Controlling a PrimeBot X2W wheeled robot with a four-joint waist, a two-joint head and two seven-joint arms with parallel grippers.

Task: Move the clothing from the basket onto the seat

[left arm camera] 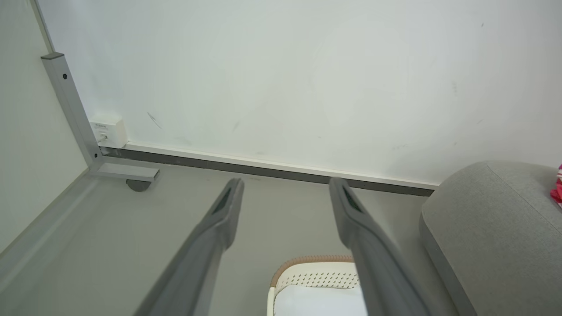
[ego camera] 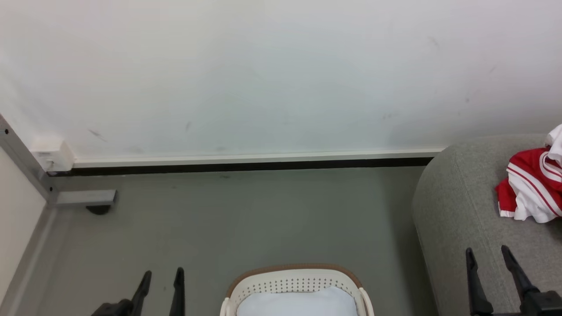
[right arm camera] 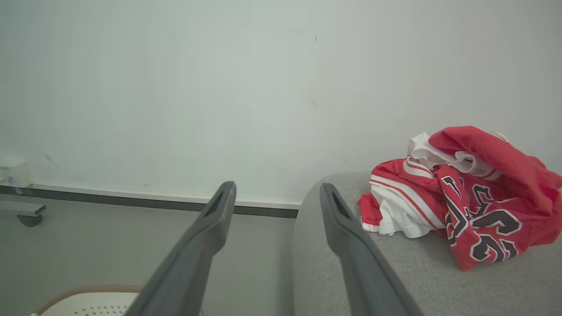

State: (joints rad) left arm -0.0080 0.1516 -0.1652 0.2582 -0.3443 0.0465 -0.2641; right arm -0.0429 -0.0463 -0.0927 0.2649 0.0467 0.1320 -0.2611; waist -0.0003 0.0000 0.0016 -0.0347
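We log the seat [ego camera: 456,210] running off the right and bottom edges of the head view, with the clothing [ego camera: 529,188] heaped on it clipped by that same right edge. Left of the seat, the basket [ego camera: 294,284] is cut by the bottom edge. We cannot tell what the pale surface [ego camera: 296,303] inside it is.

A plain white wall [ego camera: 272,74] with a few faint grey scuffs fills the back of the room. Along its foot runs a white skirting strip [ego camera: 254,157] over a dark band [ego camera: 246,166]. The floor [ego camera: 246,219] is smooth and grey. At the left, a grey metal post [ego camera: 22,162] slants down beside a pale panel [ego camera: 13,219]; a small white box [ego camera: 52,154] sits at the wall's base just beside it. A short bar [ego camera: 85,197] juts from the post over a dark foot [ego camera: 99,210]. The grey seat [ego camera: 461,210] stands at the right against the wall. Light is soft and even.
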